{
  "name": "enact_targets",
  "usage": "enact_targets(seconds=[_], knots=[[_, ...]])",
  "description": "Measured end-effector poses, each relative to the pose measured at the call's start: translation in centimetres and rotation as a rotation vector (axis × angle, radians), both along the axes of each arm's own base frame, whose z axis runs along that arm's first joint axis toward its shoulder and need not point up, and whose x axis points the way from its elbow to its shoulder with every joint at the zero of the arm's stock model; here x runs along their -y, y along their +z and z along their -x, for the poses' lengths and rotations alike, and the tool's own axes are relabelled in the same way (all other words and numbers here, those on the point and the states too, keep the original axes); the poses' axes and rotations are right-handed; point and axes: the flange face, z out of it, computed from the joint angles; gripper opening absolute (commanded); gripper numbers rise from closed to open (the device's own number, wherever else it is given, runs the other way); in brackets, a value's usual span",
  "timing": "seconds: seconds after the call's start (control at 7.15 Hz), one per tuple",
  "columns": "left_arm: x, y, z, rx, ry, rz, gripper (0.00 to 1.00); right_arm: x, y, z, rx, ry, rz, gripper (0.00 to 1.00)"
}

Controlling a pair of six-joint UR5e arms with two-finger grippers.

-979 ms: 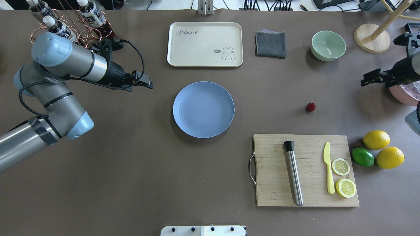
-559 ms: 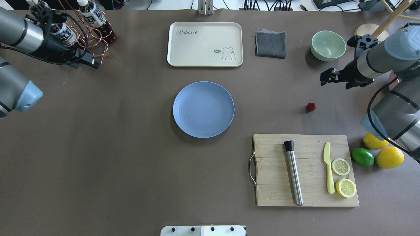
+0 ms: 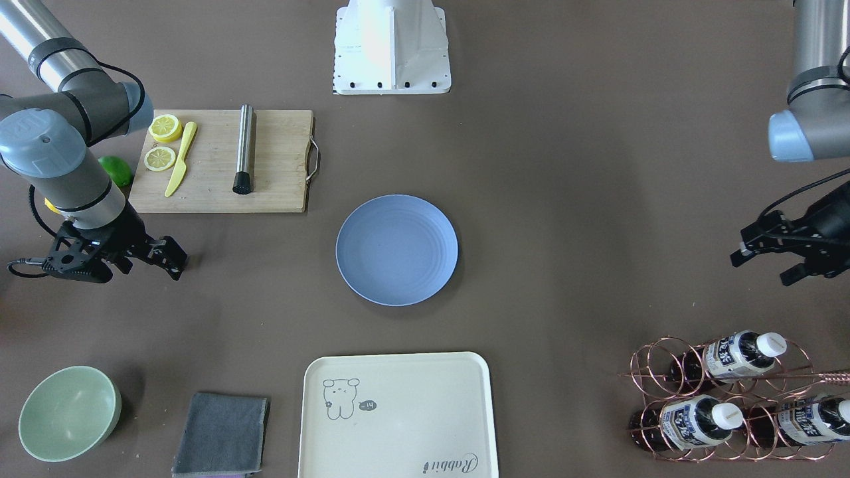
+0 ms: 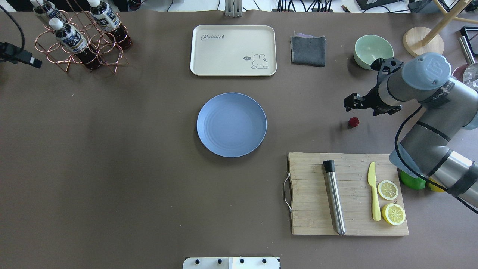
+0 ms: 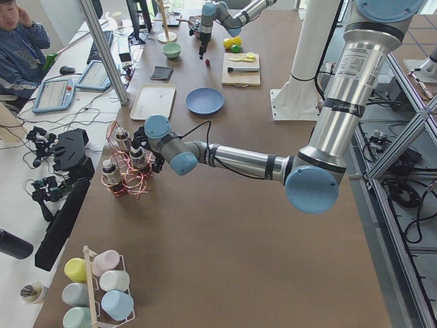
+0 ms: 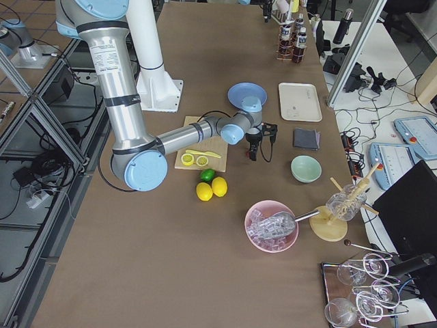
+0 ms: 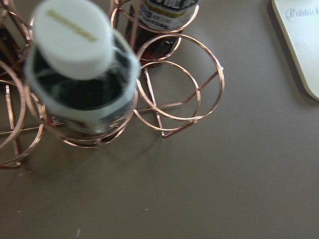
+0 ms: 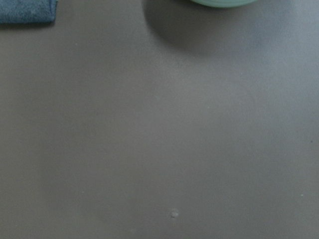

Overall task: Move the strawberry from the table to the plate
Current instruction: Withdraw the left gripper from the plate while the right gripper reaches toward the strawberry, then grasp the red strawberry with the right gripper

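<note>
The strawberry (image 4: 353, 121), small and dark red, lies on the brown table (image 4: 130, 168), right of the light-blue plate (image 4: 231, 124), which has nothing on it. My right gripper (image 4: 349, 104) hangs open just beyond the berry, above the table and not touching it. In the front-facing view the right gripper (image 3: 174, 260) hides the berry, and the plate (image 3: 396, 249) sits mid-table. My left gripper (image 3: 760, 265) is open and empty at the far left table edge, next to the bottle rack (image 4: 82, 41). The right wrist view shows mostly bare table.
A cutting board (image 4: 310, 209) with a metal muddler, a yellow knife and lemon slices lies near the berry on the robot's side. A green bowl (image 4: 373, 50), a grey cloth (image 4: 308, 50) and a cream tray (image 4: 233, 50) line the far side. My right arm partly covers the lime and lemons.
My right arm has swung in from the right edge to just beyond the strawberry. The left arm has pulled back from beside the plate to the far left edge.
</note>
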Motion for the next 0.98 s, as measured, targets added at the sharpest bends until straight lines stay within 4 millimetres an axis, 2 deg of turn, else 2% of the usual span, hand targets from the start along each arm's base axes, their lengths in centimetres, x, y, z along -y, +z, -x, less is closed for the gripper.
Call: enact_targets(seconds=[0.14, 0.28, 0.42, 0.56, 0.84, 0.98], knots=[[-0.2, 1.7, 3.2, 0.036, 0.015, -0.015, 0.98, -0.6, 0.2, 0.8, -0.009, -0.007, -0.005, 0.83], [-0.3, 2.6, 4.8, 0.054, 0.026, -0.018, 0.98, -1.1, 0.4, 1.4, -0.014, -0.015, -0.007, 0.71], [-0.4, 3.0, 5.4, 0.061, 0.031, -0.018, 0.98, -1.5, 0.5, 1.8, -0.016, -0.022, -0.008, 0.26], [-0.4, 3.1, 5.6, 0.064, 0.033, -0.018, 0.98, -1.8, 0.5, 2.1, -0.016, -0.025, -0.006, 0.0], [-0.3, 3.1, 5.6, 0.065, 0.034, -0.019, 0.98, -2.2, 0.4, 2.7, -0.014, -0.031, -0.006, 0.0], [-0.3, 3.0, 5.7, 0.065, 0.032, -0.017, 0.98, -2.3, -0.4, 2.8, -0.005, -0.034, -0.014, 0.0]])
